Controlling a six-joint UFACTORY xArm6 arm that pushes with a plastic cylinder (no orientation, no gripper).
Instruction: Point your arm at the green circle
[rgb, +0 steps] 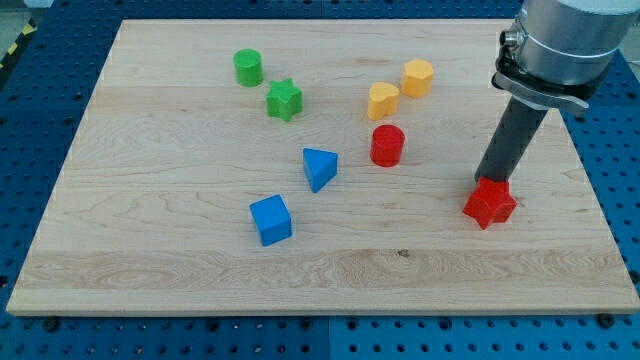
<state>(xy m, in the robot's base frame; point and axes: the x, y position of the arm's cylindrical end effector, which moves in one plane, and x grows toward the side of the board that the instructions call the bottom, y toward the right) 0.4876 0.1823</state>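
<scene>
The counter (330, 260) is a pale wooden board on a blue perforated base, filling most of the view. The arm comes down at the view's upper right as a grey housing and a straight dark rod. The tool has no jaws to open or shut and holds nothing. Its tip (484, 183) stands at the back edge of the red star (490, 204), touching it or just beside it; the frame cannot settle which.

The green circle (248, 67) stands near the view's top left, well apart from the tip, so it lies to the view's left and somewhat upward from the tool. A straight line between them looks likely to run close to the red cylinder (387, 145) and the yellow heart (382, 100), so the path may need to bend around them.

The green star (284, 100) sits just beside the green circle, on its lower right, and would be easy to nudge on approach. The yellow hexagon (417, 76), blue triangle (319, 168) and blue cube (271, 220) lie elsewhere.
</scene>
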